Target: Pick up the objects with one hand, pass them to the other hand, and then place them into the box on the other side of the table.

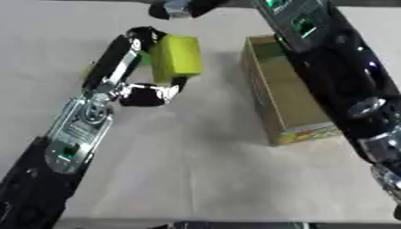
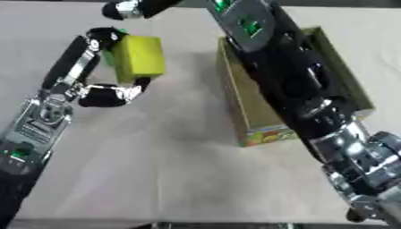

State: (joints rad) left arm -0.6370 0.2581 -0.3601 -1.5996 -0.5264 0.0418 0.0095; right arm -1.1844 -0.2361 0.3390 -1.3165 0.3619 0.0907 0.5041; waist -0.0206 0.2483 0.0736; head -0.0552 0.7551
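A yellow block (image 1: 178,56) is held above the table near the far middle. My left hand (image 1: 129,67) is shut on it, with its fingers over the block's top left edge and the thumb (image 1: 153,94) under its lower edge. My right arm runs from the lower right up across the open cardboard box (image 1: 270,94). Only a small part of my right hand (image 2: 129,8) shows at the top edge, just above the block and apart from it. The box's inside is largely hidden by the arm.
The box stands on the right half of the pale table (image 1: 203,170), with a printed colourful end (image 1: 309,133) facing me. Its left wall is a short gap to the right of the block.
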